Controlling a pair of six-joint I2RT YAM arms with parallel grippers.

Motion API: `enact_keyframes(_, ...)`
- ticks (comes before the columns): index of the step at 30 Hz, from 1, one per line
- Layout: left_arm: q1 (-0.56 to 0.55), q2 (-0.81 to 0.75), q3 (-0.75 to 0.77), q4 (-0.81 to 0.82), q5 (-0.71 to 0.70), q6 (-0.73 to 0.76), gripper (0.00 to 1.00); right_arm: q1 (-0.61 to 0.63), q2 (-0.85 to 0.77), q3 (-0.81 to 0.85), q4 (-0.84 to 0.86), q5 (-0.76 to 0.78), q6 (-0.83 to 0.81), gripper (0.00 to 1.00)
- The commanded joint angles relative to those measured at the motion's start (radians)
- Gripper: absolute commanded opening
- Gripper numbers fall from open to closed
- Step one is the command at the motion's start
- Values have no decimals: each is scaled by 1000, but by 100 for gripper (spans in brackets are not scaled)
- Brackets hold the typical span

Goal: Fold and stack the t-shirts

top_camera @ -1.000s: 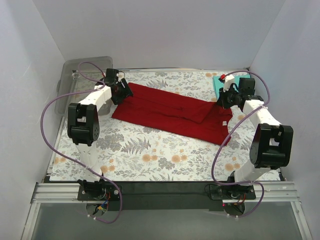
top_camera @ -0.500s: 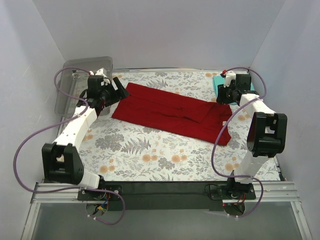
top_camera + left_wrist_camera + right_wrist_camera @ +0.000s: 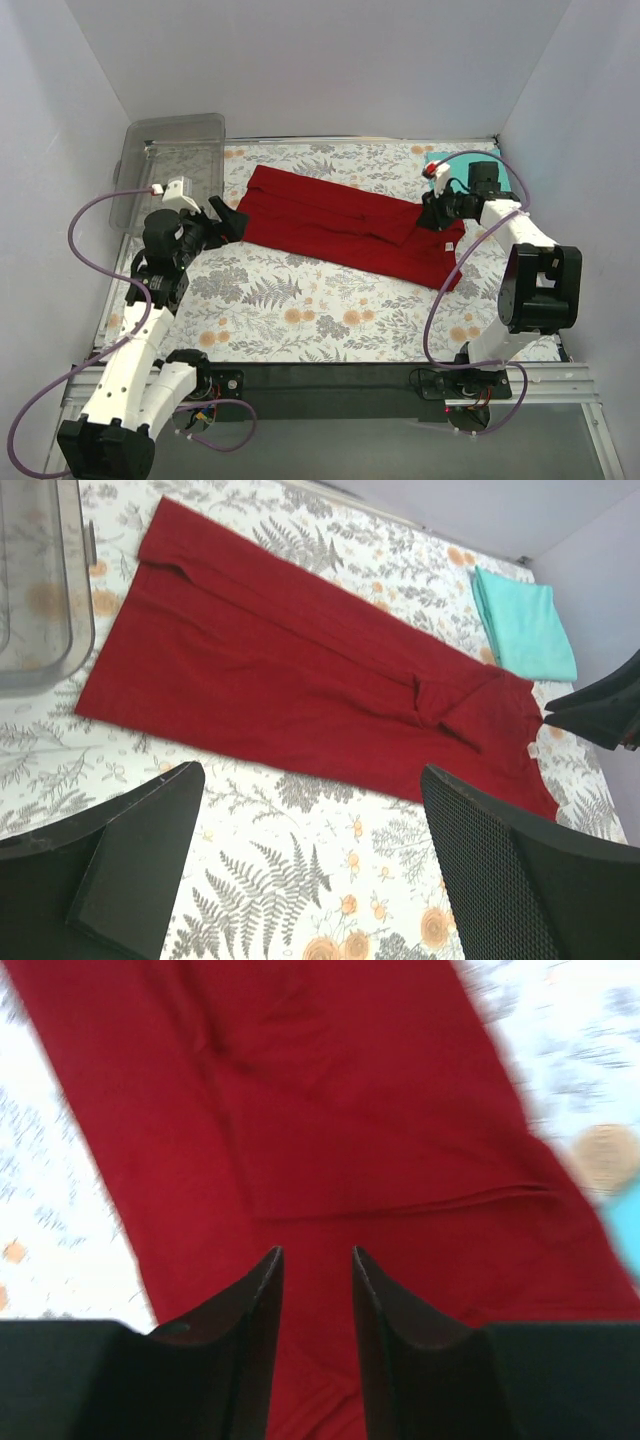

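Shirts lie on the floral surface [image 3: 300, 300]: the red shirt [image 3: 345, 225] in a long folded strip across the middle, the teal shirt [image 3: 523, 620] folded at the far right corner. The left gripper [image 3: 230, 220] hangs beside the strip's left end, jaws wide apart and empty. The right gripper [image 3: 316, 1252] is over its right end, jaws slightly parted, gripping nothing.

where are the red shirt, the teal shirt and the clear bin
red shirt [image 3: 345, 222]: top view, middle of the cloth
teal shirt [image 3: 520, 620]: left wrist view, centre of the folded cloth
clear bin [image 3: 175, 120]: top view, far rim
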Motion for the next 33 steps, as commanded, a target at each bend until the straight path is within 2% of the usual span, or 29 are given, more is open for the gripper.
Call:
enact_keyframes(1, 8, -36, -64, -2, 21, 11, 82, 68, -13, -45, -96, -84, -156, 35)
enact_keyframes(6, 8, -82, -96, -10, 20, 6, 82, 229, 21, -39, -51, 142, -144, 42)
enact_keyframes(8, 8, -93, -106, -16, 17, 6, 82, 252, 52, -19, -31, 209, -127, 43)
enact_keyframes(14, 8, -123, -132, -17, 24, 0, 82, 291, 104, 4, -16, 332, -110, 43)
enact_keyframes(20, 8, -130, -147, -17, 29, -8, 82, 297, 115, 2, 2, 366, -104, 42)
enact_keyframes(23, 8, -128, -149, -16, 29, -6, 82, 301, 132, 7, 2, 377, -102, 38)
enact_keyframes(25, 8, -127, -149, -16, 29, -8, 82, 306, 142, 15, 2, 380, -99, 31)
enact_keyframes(29, 8, -128, -149, -16, 29, -6, 82, 308, 139, 28, 1, 383, -95, 10)
enact_keyframes(32, 8, -127, -146, -16, 30, -8, 82, 308, 121, 41, -1, 394, -95, 1)
enact_keyframes(33, 8, -128, -146, -16, 32, -8, 82, 309, 109, 44, -1, 397, -96, 1)
